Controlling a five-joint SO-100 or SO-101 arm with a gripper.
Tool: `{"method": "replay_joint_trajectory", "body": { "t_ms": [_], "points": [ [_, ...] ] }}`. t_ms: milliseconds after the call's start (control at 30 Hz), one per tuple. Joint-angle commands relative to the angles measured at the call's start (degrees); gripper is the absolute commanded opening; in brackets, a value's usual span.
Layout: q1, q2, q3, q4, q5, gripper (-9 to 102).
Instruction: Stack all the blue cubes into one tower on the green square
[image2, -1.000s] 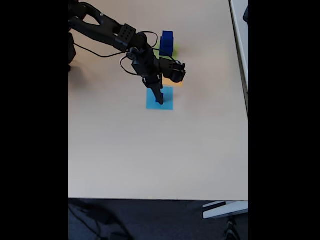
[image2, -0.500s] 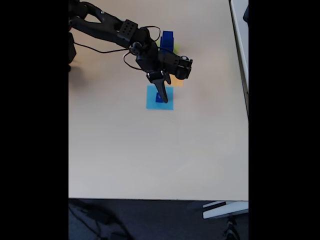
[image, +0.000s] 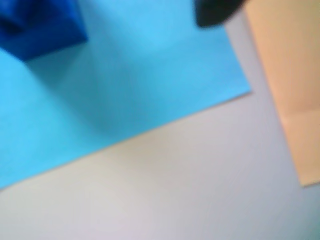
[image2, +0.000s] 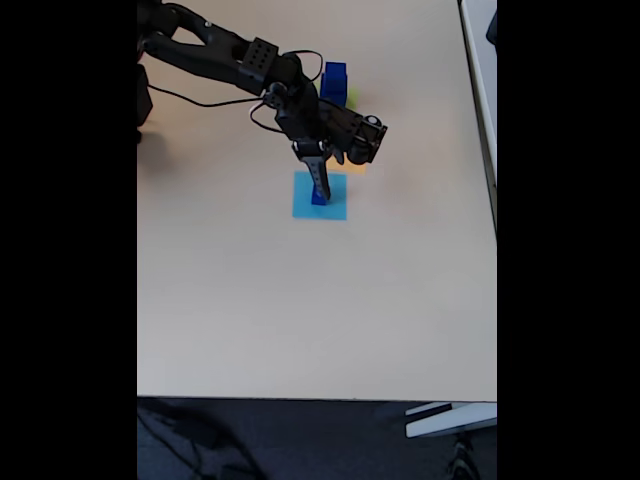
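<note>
Two blue cubes show. One tall stack (image2: 334, 84) stands on the green square (image2: 349, 98) at the back of the surface (image2: 250, 300). One small cube (image: 42, 25) sits on the light-blue square (image: 150, 75), just beside the fingers (image2: 322, 193). They do not grip it.

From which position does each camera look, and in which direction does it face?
Wrist view: rides on the arm, close above the table, looking down at the light-blue square, a small blue cube and the orange square; a dark blurred part, likely a finger, shows at the top edge.
Fixed view: high above, looking down on the table; the arm and gripper reach in from the upper left.
Both views share the light-blue square and the small cube on it.
</note>
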Motion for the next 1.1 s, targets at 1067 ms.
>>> {"method": "replay_joint_trajectory", "body": {
  "t_ms": [1067],
  "points": [
    [3.34, 1.41, -1.32, 4.66, 4.39, 32]
  ]
}}
